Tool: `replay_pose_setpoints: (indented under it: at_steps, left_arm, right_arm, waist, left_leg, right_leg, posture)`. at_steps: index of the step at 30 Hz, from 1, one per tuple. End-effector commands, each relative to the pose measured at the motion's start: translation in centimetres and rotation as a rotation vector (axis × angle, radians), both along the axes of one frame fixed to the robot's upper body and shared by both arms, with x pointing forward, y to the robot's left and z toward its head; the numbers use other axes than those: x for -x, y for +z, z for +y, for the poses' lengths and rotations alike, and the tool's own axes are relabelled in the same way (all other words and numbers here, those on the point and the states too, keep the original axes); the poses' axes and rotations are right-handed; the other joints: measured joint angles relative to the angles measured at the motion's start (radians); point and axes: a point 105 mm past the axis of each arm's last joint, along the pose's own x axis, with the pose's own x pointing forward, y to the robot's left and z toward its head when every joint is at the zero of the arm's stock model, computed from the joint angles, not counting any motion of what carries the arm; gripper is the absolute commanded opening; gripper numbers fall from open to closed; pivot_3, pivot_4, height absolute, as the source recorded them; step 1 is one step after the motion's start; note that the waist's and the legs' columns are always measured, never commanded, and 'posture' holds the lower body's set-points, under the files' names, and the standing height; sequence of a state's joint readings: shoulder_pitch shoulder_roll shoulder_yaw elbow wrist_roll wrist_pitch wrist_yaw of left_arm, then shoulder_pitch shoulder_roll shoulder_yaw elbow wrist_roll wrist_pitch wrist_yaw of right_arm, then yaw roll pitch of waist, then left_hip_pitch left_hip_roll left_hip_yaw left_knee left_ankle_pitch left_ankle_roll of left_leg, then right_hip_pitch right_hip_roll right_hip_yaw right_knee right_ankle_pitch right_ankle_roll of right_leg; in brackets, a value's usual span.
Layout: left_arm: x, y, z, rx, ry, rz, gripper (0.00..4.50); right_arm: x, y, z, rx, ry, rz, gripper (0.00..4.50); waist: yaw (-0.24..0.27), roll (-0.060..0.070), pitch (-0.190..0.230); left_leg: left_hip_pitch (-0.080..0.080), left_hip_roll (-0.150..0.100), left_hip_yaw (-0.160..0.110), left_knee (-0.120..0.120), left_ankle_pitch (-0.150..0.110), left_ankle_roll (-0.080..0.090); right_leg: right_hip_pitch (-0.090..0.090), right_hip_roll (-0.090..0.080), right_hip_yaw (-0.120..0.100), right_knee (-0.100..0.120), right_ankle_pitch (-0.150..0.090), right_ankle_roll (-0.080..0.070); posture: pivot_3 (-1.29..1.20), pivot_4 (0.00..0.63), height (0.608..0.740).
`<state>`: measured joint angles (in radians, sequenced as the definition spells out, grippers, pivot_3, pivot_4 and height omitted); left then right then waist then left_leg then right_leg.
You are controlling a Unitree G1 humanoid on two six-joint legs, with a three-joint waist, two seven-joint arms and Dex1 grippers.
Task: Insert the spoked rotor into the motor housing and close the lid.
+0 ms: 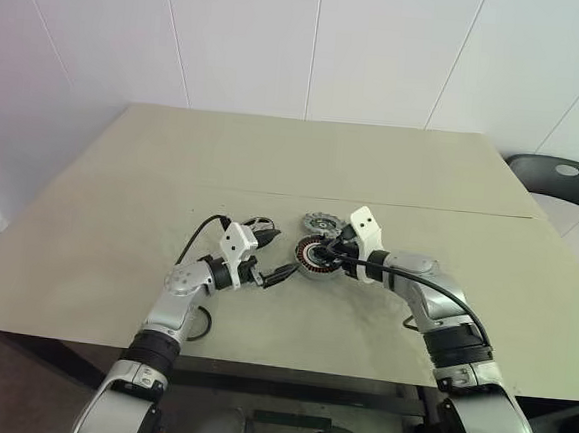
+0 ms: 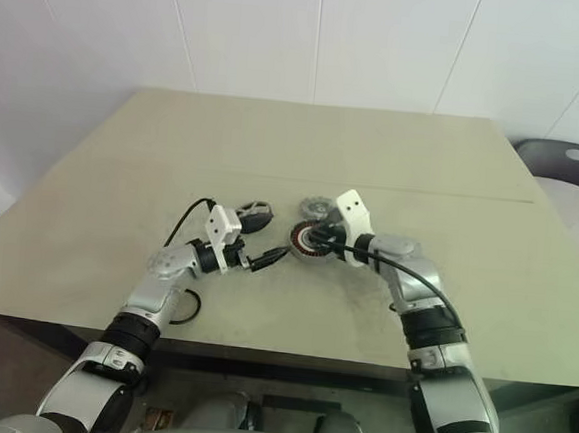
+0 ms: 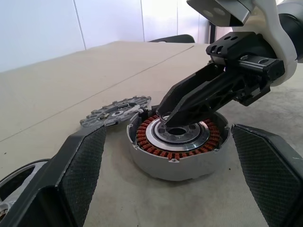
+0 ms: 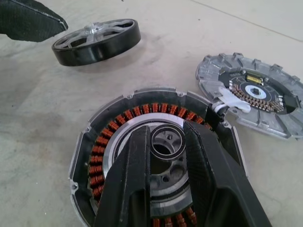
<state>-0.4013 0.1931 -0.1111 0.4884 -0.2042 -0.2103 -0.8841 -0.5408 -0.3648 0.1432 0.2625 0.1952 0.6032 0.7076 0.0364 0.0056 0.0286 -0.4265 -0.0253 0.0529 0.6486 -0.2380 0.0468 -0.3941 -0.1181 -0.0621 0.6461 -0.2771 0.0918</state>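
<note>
Gripping a small metal ring (image 4: 166, 140) between its two black fingers, the right gripper (image 4: 166, 142) reaches down into the centre of the motor housing (image 4: 102, 151), and we see the ring sitting just above the housing's pale hub, inside the circle of copper windings. Its jaws stand narrowly apart, closed on the ring's outer edge.

We note the left gripper (image 3: 168, 184) with its jaws spread wide and holding nothing. The motor housing (image 3: 177, 163) lies on the table (image 1: 273, 165) ahead of this gap, between the lines of the two textured pads (image 3: 80, 170), touching neither pad.

We locate the other two parts relative to the right gripper's jaws:
- The spoked rotor (image 4: 97, 40), a dark-rimmed wheel with pale spokes, lies flat on the table beyond the fingertips and to the robot's left of the housing, well apart from the jaws. One finger of the left gripper shows near it in the right wrist view.
- The lid (image 4: 253, 94), a grey finned disc with a dark centre carrying small components, lies flat just beside the housing on its far side, its edge touching or nearly touching the housing rim.

We see the housing open at the top, with windings and hub exposed.
</note>
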Motion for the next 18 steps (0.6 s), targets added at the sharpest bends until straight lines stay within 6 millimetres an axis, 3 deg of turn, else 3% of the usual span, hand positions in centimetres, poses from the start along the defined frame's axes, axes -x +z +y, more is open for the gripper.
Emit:
replay_pose_setpoints:
  at_steps: [1, 18]
  left_arm:
    - [-0.4, 1.14, -0.17, -0.007, -0.007, -0.054, 4.5]
    - [-0.29, 1.01, -0.31, -0.007, -0.009, -0.053, 4.5]
  right_arm:
    - [-0.13, 1.2, 0.33, -0.014, 0.024, -0.028, 0.67]
    - [0.17, 0.85, 0.25, -0.008, 0.029, -0.016, 0.67]
  waist:
    - [0.0, 0.0, 0.0]
    - [0.0, 0.0, 0.0]
  left_leg:
    - [0.0, 0.0, 0.0, 0.0, 0.0, 0.0]
    - [0.0, 0.0, 0.0, 0.0, 0.0, 0.0]
  right_leg:
    - [0.0, 0.0, 0.0, 0.0, 0.0, 0.0]
    - [0.0, 0.0, 0.0, 0.0, 0.0, 0.0]
  posture:
    - [0.0, 0.0, 0.74]
    - [0.0, 0.0, 0.74]
